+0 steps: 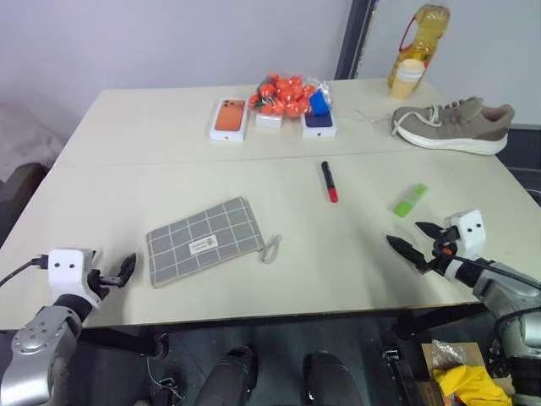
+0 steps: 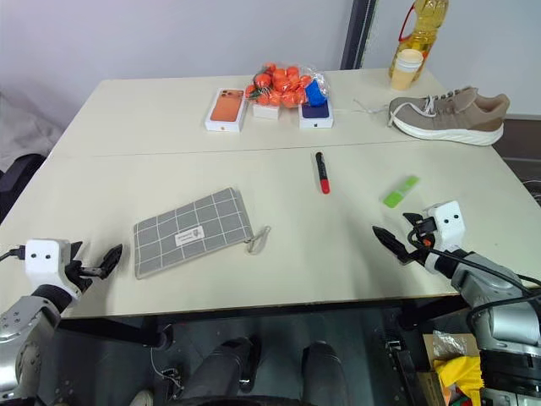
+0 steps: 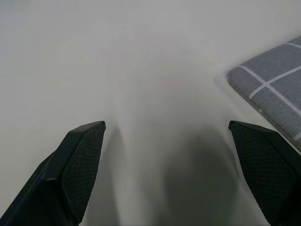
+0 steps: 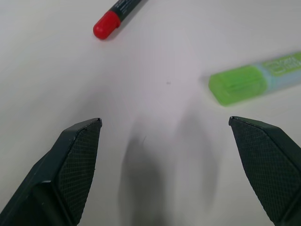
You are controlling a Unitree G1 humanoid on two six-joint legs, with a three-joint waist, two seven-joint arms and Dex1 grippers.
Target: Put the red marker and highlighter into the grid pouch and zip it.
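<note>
Both grippers, left gripper [image 1: 118, 272] and right gripper [image 1: 416, 240], spread wide, empty. Highlighter [image 4: 254, 79] and red marker [image 4: 115, 18] lie just ahead of the right; a shallow pinch risks skidding either.

Silver-grey metal forearms; white boxy wrist blocks; black textured fingers [image 3: 80, 169] on each pincer

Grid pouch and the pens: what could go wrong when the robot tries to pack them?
The grid pouch looks zipped shut, so nothing fits in until its cord pull is tugged, and the flat pouch may slide. The red marker is round and could roll when nudged. The highlighter lies flat, so the open right gripper might push it instead of pinching it.
</note>
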